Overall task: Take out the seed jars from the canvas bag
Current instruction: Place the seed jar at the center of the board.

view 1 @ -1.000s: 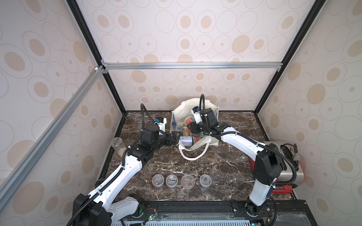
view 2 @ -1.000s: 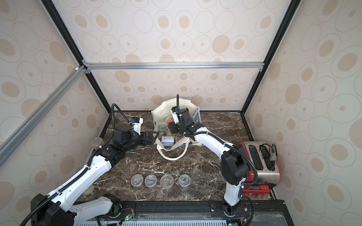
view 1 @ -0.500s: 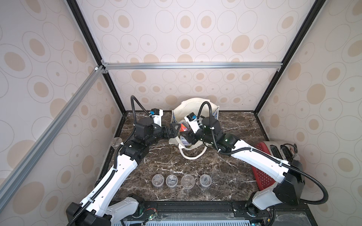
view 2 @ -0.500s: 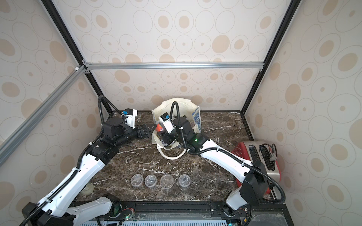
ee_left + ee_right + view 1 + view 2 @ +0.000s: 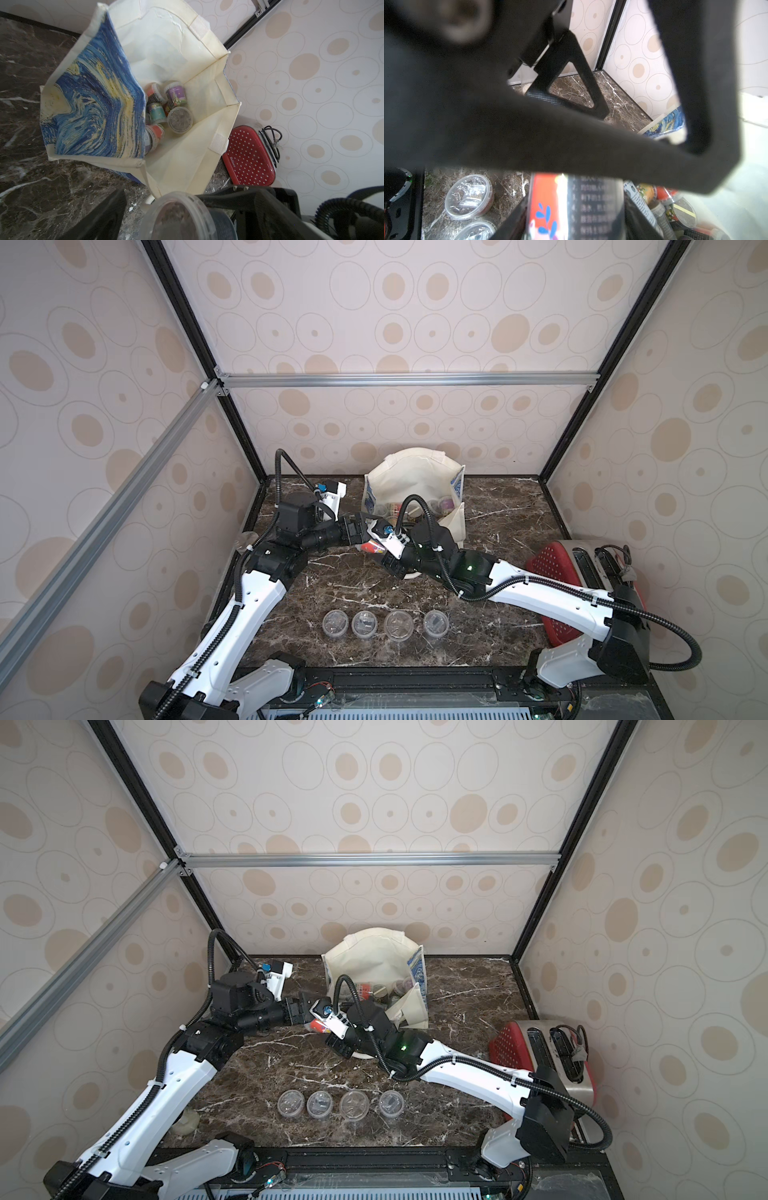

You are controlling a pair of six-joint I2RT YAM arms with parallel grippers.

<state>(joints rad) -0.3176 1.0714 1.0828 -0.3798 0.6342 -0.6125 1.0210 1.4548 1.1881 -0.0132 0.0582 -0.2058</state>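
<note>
Fingers [image 5: 513, 225] of the right gripper [image 5: 372, 549] stand half apart, clamped on the sides of a red-labelled jar [image 5: 571, 207]. The left gripper [image 5: 369, 531] has its jaws spread wide and grips nothing.

Nearest, along the worktop's [image 5: 498, 593] front edge, four jars [image 5: 399, 624] stand upright in a row, lids up, close together but apart.

Further in, over the worktop's middle, the held jar seems clear of the surface, just outside the bag's mouth. The left gripper meets it there from the left edge's side. In the left wrist view the jar's lid fills the foreground, close before that gripper's spread jaws, so its axis points roughly back along the left arm's reach. Whether those jaws touch it I cannot tell.

Farthest, against the back edge, the bag [image 5: 415, 477] slumps with its mouth open toward the front, more jars [image 5: 178, 122] heaped in its bottom.

The right arm has the jar, so it is the nearer one. The row lies frontward of the fingers, and its right end is on that arm's own side. A handover instead would need the left jaws to close across the jar's sides, not its lid.
</note>
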